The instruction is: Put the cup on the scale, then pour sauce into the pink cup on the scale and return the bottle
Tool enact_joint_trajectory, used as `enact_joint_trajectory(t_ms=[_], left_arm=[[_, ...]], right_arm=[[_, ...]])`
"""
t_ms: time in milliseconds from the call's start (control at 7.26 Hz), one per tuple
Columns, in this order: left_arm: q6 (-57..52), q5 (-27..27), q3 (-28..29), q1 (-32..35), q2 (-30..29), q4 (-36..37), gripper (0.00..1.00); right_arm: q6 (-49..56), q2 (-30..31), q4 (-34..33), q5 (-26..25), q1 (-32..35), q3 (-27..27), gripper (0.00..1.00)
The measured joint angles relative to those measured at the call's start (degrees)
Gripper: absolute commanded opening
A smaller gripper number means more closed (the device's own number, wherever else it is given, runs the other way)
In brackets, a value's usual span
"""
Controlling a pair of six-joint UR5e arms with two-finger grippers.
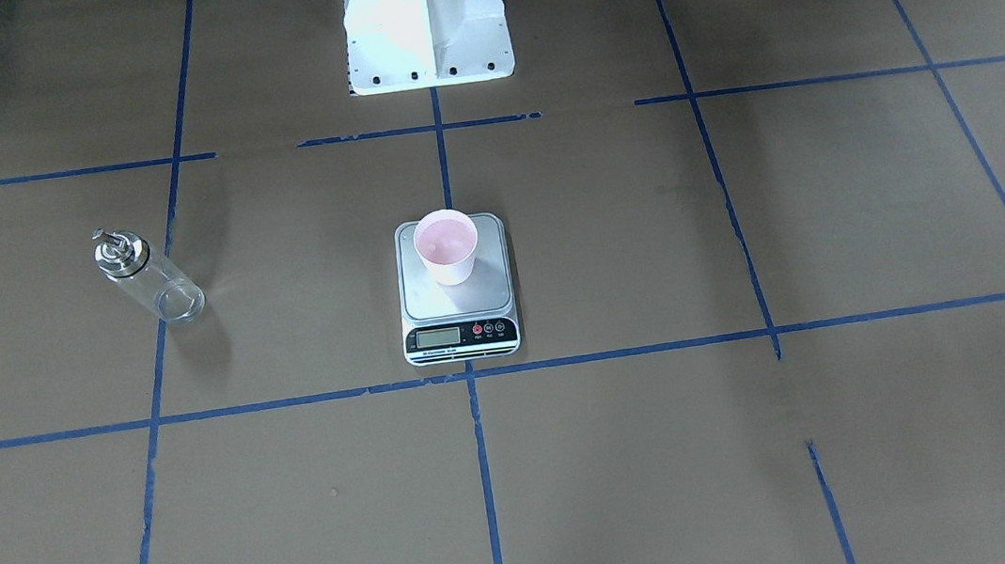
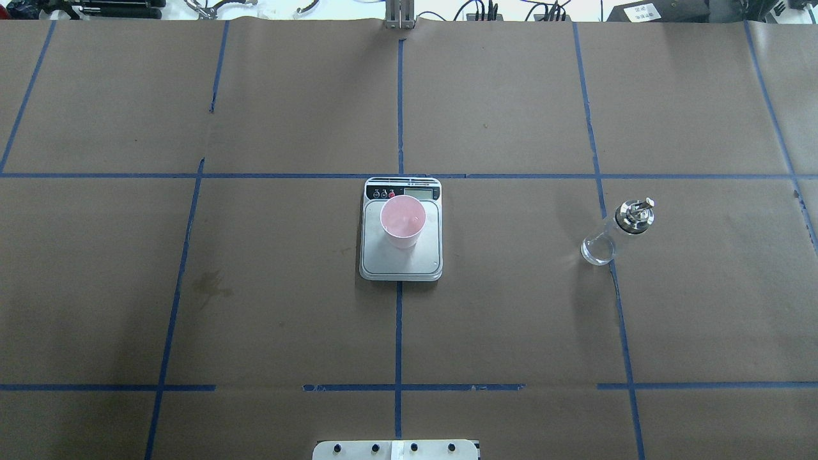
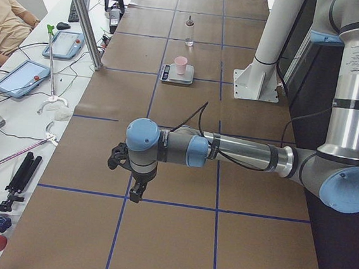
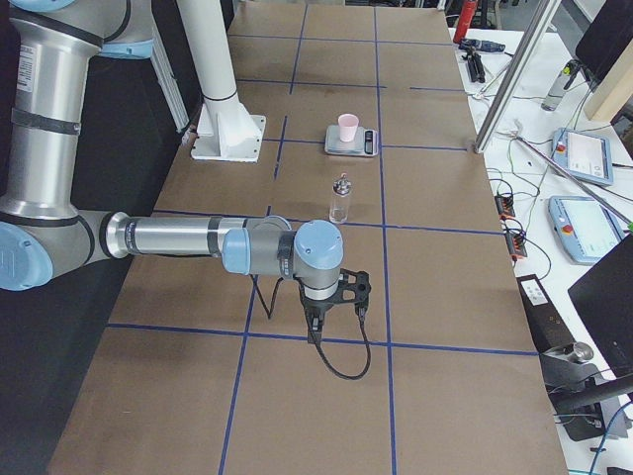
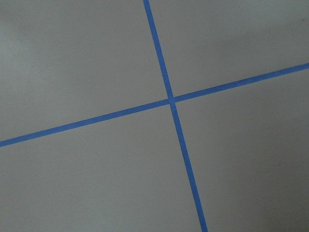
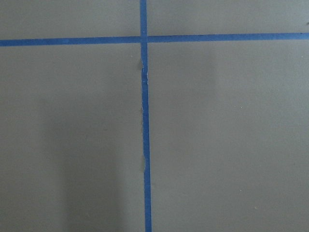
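The pale pink cup (image 1: pixel 446 246) stands upright on the steel platform of the scale (image 1: pixel 440 300), about in its middle; both also show in the overhead view, cup (image 2: pixel 402 221) on scale (image 2: pixel 402 263). The clear glass bottle (image 2: pixel 616 234) with its silver spout cap stands upright on the table on the robot's right of the scale, apart from it (image 1: pixel 148 276). I cannot make out any sauce in it. My left gripper (image 3: pixel 128 175) and right gripper (image 4: pixel 334 303) hover over bare table far out at either end. They show only in the side views, so I cannot tell whether they are open or shut.
The table is brown paper with a blue tape grid. The white robot pedestal (image 1: pixel 427 30) stands behind the scale. A metal post (image 3: pixel 84 18), tablets (image 3: pixel 21 77) and a seated person (image 3: pixel 5 24) are along the operators' side.
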State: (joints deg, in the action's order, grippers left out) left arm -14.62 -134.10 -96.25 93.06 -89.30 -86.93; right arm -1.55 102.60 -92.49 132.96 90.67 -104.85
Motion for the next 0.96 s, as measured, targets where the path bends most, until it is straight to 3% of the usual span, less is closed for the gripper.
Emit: enact_joint_trajectory(t_ms=[964], left_arm=[[0.4, 2.7, -0.2, 0.0, 0.0, 0.2, 1.00]], right_arm=[[-0.8, 0.0, -0.1, -0.4, -0.1, 0.0, 1.00]])
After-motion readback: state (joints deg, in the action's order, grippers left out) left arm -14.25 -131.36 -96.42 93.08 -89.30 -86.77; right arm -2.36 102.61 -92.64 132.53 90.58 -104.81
